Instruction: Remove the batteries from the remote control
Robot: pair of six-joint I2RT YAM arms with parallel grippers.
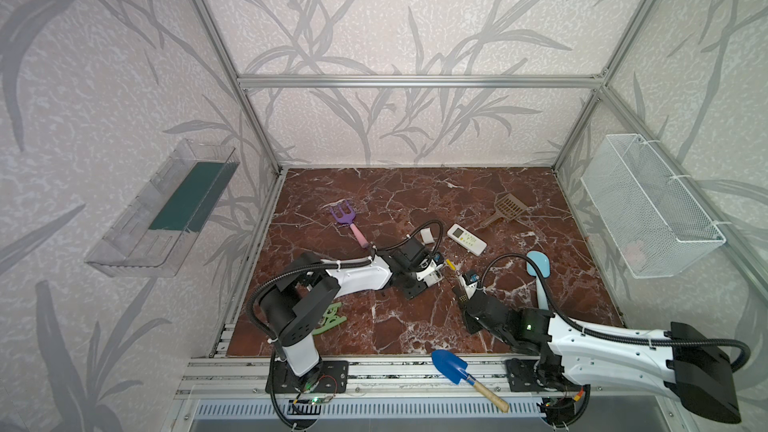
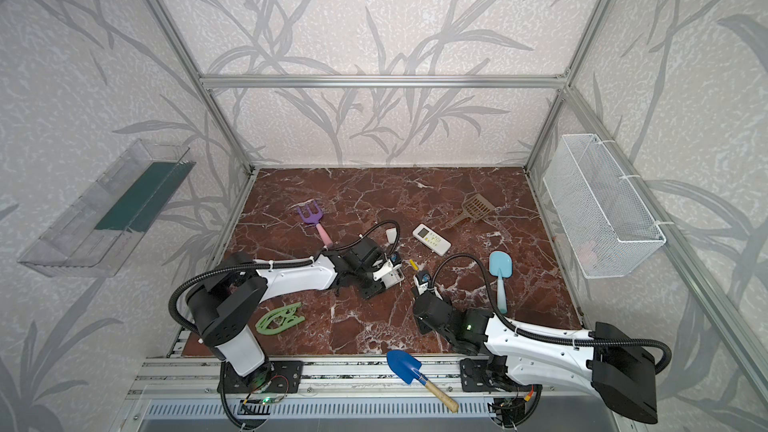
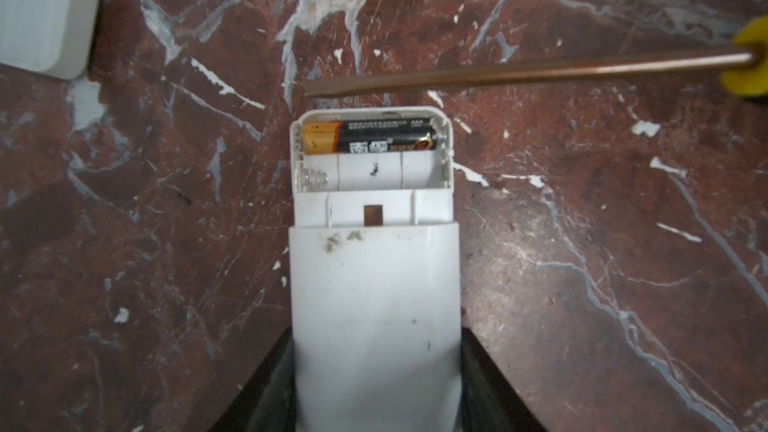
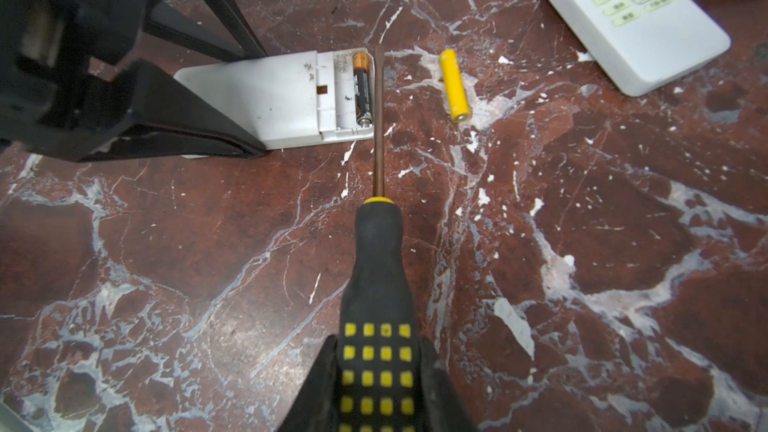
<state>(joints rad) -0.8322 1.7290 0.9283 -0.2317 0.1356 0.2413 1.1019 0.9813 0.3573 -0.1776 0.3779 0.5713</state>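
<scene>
1. Two batteries on our count. The black-and-orange battery (image 3: 374, 137) sits in the compartment's outer slot, the one farthest from the left claw (image 3: 376, 332). The yellow battery (image 4: 455, 85) lies loose on the table (image 4: 582, 243), just past the remote's open end and out ahead of the right claw (image 4: 376, 367).
2. Remote control (image 3: 374, 284): back uppermost, body pinched between the left claw's jaws. We judge this grip is meant to pin it flat against prying.
3. Empty slot (image 3: 370, 172): the nearer of the two to the left claw, with its spring contact bare. We take the task as about half done.
4. Screwdriver (image 4: 380, 284): the right claw is clamped on the black-and-yellow handle and the shaft points straight ahead of it. The flat tip lies along the remote's end wall, just beside the seated battery; we cannot tell whether it touches. We judge it is held this way to lever the cell up.
5. Battery cover (image 3: 41, 18): off and lying well to one side of the left claw, which leaves the compartment open.
6. Spare remote (image 4: 623, 14): buttons up, ahead of the right claw and beyond the yellow battery. Neither claw touches it.
7. Risk, as we judge it: the blade could slip off the rounded cell, or the cell could roll away once freed.
</scene>
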